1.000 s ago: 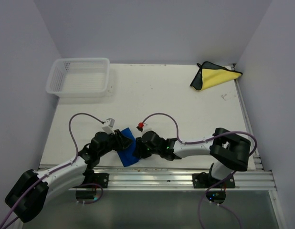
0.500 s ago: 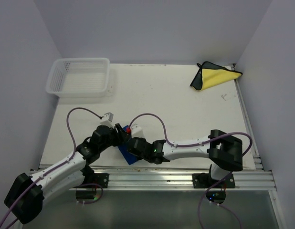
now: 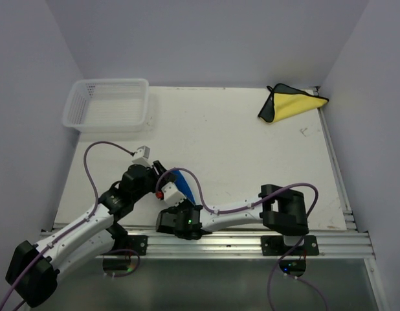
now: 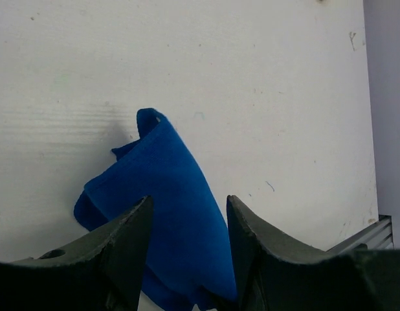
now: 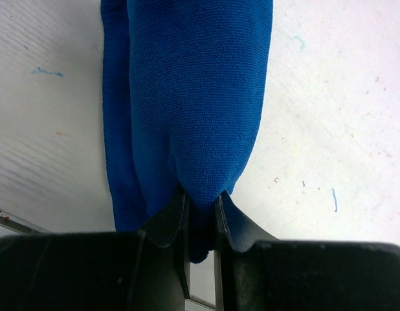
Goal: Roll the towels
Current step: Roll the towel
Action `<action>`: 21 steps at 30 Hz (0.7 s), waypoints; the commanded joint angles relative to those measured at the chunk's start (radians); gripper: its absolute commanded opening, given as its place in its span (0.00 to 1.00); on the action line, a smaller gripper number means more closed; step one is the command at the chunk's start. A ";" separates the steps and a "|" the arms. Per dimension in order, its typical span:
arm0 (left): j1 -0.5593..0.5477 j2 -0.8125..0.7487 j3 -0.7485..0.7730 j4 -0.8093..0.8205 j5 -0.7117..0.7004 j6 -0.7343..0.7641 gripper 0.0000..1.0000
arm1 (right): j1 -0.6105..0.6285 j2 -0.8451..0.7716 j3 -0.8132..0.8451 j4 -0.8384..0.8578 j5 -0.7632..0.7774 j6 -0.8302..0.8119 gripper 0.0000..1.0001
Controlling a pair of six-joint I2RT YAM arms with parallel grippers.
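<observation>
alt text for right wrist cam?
The right gripper is shut on the near end of the blue towel, which lies folded into a long narrow bundle running away from the camera across the white table.

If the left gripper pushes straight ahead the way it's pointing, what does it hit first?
The blue towel: it lies right between and ahead of the left gripper's open fingers. Beyond it only white table shows, though how high the fingers ride above the cloth is unclear.
</observation>
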 commanded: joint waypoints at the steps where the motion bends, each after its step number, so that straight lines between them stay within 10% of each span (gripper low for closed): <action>1: 0.007 0.009 0.013 0.109 0.065 -0.035 0.53 | 0.021 0.059 0.086 -0.136 0.124 -0.032 0.00; 21: 0.007 -0.071 -0.074 0.239 0.232 -0.124 0.52 | 0.094 0.226 0.275 -0.337 0.219 0.005 0.03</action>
